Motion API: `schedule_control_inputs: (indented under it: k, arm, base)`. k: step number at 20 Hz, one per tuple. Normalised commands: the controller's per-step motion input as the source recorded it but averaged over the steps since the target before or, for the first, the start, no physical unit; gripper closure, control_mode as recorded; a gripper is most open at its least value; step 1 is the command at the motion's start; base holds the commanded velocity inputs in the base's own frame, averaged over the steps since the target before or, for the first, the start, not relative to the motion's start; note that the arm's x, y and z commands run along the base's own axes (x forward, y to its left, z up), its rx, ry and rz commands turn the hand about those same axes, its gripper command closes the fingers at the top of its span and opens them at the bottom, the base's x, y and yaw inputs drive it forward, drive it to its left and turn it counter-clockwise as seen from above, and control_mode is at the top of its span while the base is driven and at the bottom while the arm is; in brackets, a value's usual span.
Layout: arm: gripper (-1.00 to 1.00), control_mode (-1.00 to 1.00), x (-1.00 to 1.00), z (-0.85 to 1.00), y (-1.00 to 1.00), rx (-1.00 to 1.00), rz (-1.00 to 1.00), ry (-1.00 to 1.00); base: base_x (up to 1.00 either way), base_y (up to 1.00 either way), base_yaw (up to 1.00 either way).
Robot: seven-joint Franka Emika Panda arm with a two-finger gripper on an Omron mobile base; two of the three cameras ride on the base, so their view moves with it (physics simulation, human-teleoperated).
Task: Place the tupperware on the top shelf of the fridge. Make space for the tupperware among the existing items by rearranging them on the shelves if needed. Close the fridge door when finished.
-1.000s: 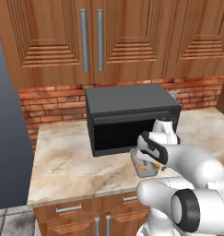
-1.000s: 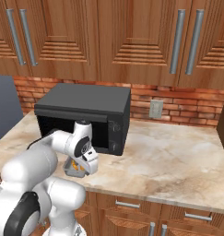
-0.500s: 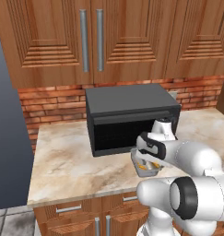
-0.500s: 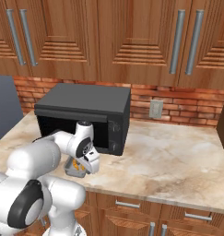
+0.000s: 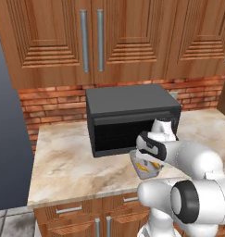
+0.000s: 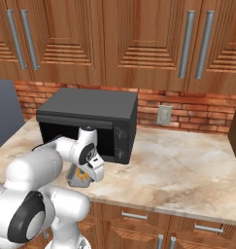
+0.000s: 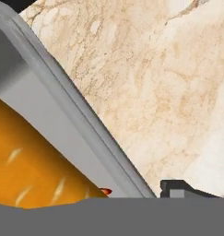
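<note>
The tupperware (image 5: 145, 168) is a small grey tray of orange carrot pieces on the marble counter, just in front of the black microwave (image 5: 132, 115). My gripper (image 5: 150, 161) points down into it, its fingers straddling the tray's right wall, still open around it. From the right base view the tupperware (image 6: 78, 177) peeks out below the gripper (image 6: 88, 171). Close up, the tray's grey rim (image 7: 62, 87) runs diagonally, with carrot on its left and one dark fingertip (image 7: 178, 188) outside it on the counter. The fridge (image 5: 7, 139) is a grey slab at the far left; its top shelf and shelves are out of view.
The marble counter (image 6: 187, 165) stretches wide to the right of the microwave (image 6: 90, 116). Wooden wall cabinets (image 5: 95, 37) hang above, with a brick backsplash and a wall outlet (image 6: 163, 115) behind. Drawers (image 6: 139, 216) sit under the counter edge.
My hand has stayed at about the same height over the tupperware and the arm has leaned in over it. The tray has shifted a little and the microwave has stayed put.
</note>
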Motion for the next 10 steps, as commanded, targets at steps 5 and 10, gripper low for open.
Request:
schedule_control_inputs:
  k: [5,10]
  arm:
    - [1.0,-1.0,-0.51,0.99,0.0,0.0,0.04,-0.09]
    - [1.0,-1.0,-0.61,1.0,0.0,0.0,0.01,-0.03]
  base:
    - [0.0,0.0,0.0]
    - [0.0,0.0,0.0]
